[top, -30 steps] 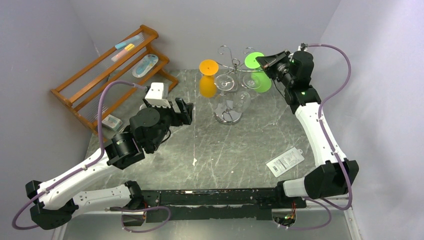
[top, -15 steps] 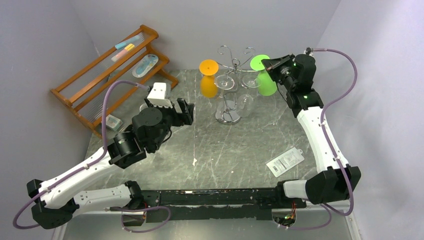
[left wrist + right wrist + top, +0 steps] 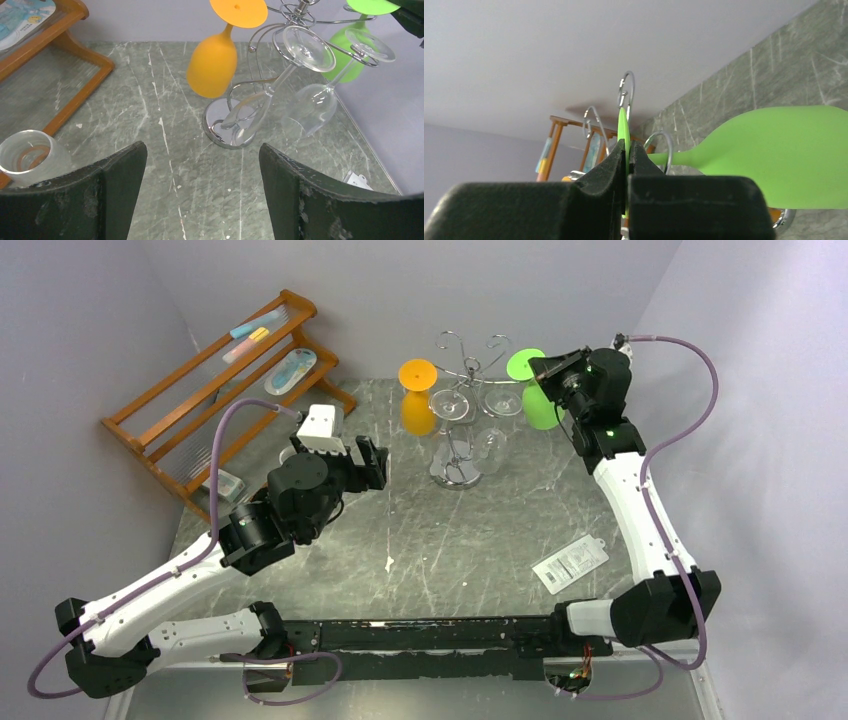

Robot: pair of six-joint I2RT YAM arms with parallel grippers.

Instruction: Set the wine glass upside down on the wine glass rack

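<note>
My right gripper (image 3: 547, 368) (image 3: 626, 148) is shut on the flat foot of a green wine glass (image 3: 540, 408) (image 3: 774, 155). The glass hangs bowl down and tilted at the right side of the wine glass rack (image 3: 457, 475) (image 3: 225, 131). A wire loop of the rack (image 3: 626, 82) stands close to the green stem; I cannot tell whether they touch. An orange glass (image 3: 416, 412) (image 3: 214, 67) and two clear glasses (image 3: 312, 107) hang upside down on the rack. My left gripper (image 3: 375, 462) (image 3: 202, 150) is open and holds nothing, over the table left of the rack.
A wooden tiered shelf (image 3: 230, 370) with small items stands at the back left. A short clear jar (image 3: 27, 157) sits by its foot, next to my left wrist. A white packet (image 3: 570, 562) lies on the table at the front right. Walls close in on both sides.
My right gripper has carried the green glass a little to the right, away from the rack's centre. The left arm has shifted only slightly.
</note>
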